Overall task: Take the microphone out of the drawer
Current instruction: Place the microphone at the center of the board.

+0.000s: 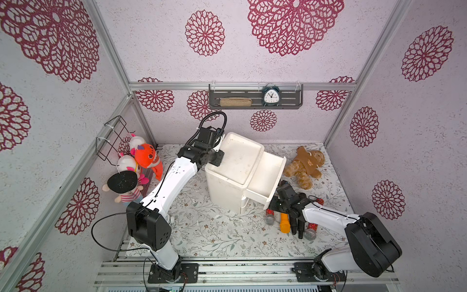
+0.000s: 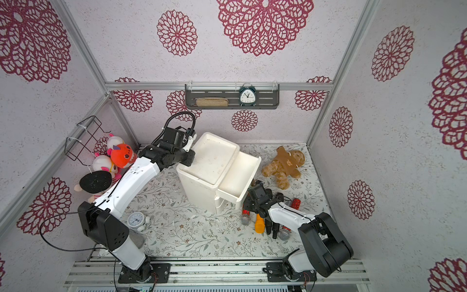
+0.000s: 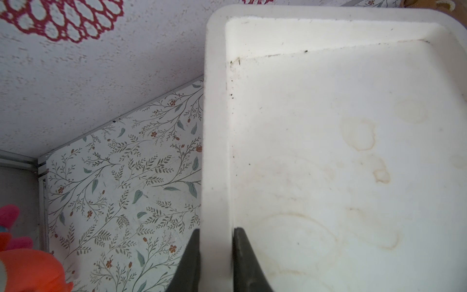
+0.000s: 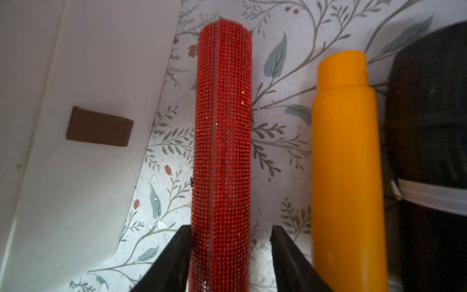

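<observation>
The white cabinet (image 1: 227, 192) stands mid-table with its top drawer (image 1: 278, 177) pulled out, and nothing shows inside the drawer. A red glitter microphone (image 4: 222, 151) with a silver mesh head (image 1: 270, 219) lies on the table just in front of the drawer. My right gripper (image 4: 230, 227) straddles its handle, open. One finger touches the handle and a gap shows at the other. In both top views the wrist (image 1: 283, 199) hides those fingers. My left gripper (image 3: 216, 230) is shut on the cabinet's top rim (image 3: 214, 126) at its left side (image 1: 217, 161).
An orange microphone (image 4: 346, 177), black ones (image 1: 294, 225) and another red one (image 1: 312, 231) lie close beside the right gripper. A teddy bear (image 1: 305, 165) sits behind them. Stuffed toys (image 1: 136, 161) hang at the left wall. A small white clock (image 2: 136, 220) stands by the left arm.
</observation>
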{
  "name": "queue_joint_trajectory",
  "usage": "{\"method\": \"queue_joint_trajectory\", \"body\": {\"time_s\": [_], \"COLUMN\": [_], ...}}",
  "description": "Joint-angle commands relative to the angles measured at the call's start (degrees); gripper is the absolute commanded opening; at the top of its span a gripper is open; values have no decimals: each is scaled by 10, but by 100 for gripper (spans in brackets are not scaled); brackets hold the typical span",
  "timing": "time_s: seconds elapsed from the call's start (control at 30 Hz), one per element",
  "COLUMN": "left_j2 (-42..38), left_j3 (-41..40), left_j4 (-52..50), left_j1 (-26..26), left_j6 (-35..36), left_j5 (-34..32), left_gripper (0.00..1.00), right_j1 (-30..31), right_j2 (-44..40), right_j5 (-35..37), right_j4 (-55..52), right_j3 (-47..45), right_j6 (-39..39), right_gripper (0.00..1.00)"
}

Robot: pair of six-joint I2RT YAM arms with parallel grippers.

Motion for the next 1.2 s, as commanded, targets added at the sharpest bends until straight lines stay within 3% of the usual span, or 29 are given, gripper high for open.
{"method": "queue_joint_trajectory", "body": {"time_s": [0.0,0.47,0.83,1.17], "left_j2": [31,31,30,30], "left_j3": [-16,-15,-15,-16], "left_j4": [-81,-81,-82,-83], "left_j1": [1,0,1,0], "left_j6": [48,48,48,49], "left_j5": [-27,-26,-26,-27], "left_gripper": [1,1,1,1], "right_j1": [9,9,5,-54], "right_j2": [3,-85,-134,-175], "right_j5": [21,31,72,69], "right_j4": [-25,-20,-120,-197], "right_j3": [9,3,47,82], "right_j6": [-10,-26,-47,-80], "right_gripper": [53,57,88,96]}}
